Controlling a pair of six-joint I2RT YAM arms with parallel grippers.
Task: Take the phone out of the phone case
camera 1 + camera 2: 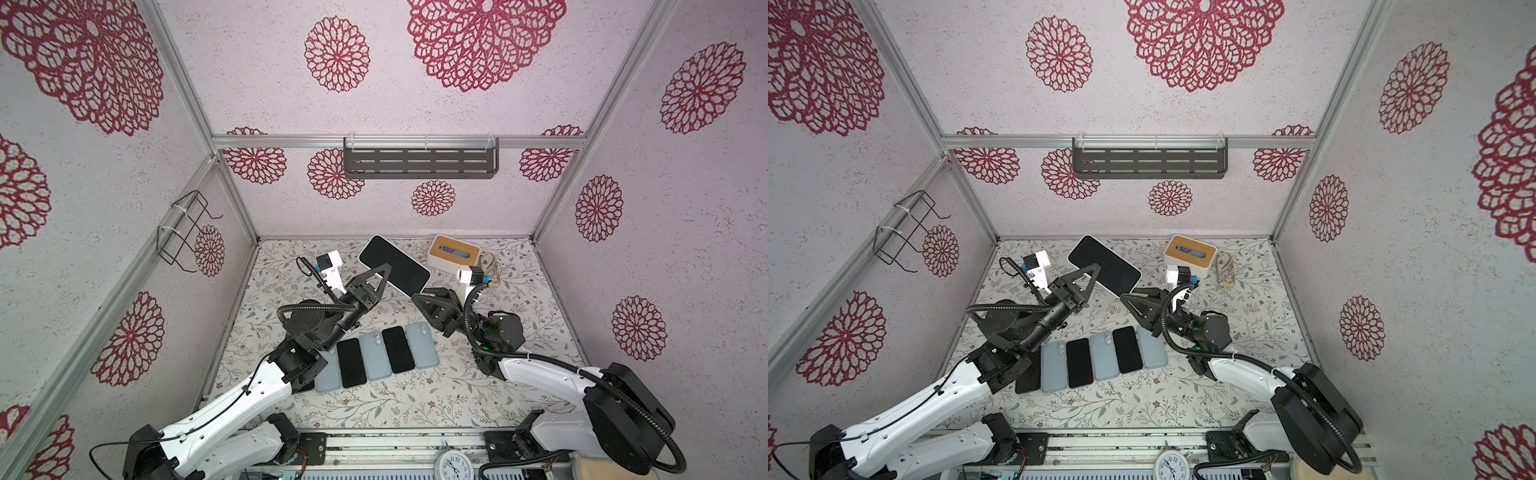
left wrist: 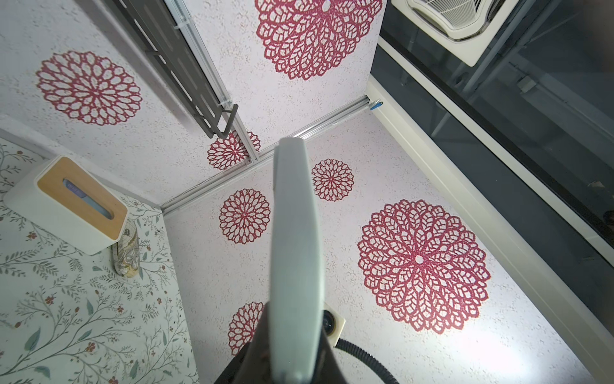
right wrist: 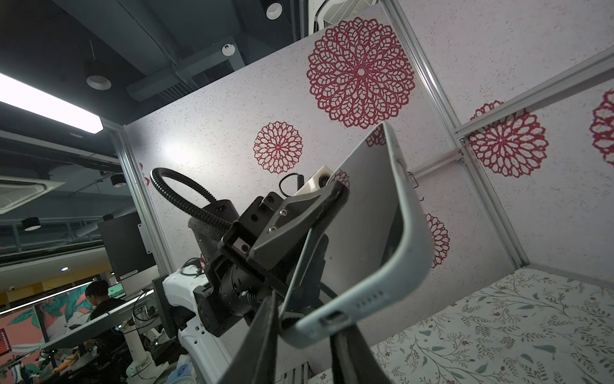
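The left gripper (image 1: 385,271) was clamped on the phone (image 1: 395,262). Its black wedge-shaped fingers (image 3: 299,204) pinched the glossy dark screen and the back at the near-left long edge, holding it tilted well above the floral-patterned table (image 1: 415,399). The right gripper (image 1: 415,296) was closing its jaws around the matte, pale blue-grey phone case (image 3: 408,232) at the rounded near-right end by the charging port. The phone sat in the case. Below lay a row of phones (image 1: 376,357), blue-grey and black alternating. A white tissue box (image 1: 453,251) with a wooden lid stood at the back, just right of centre.
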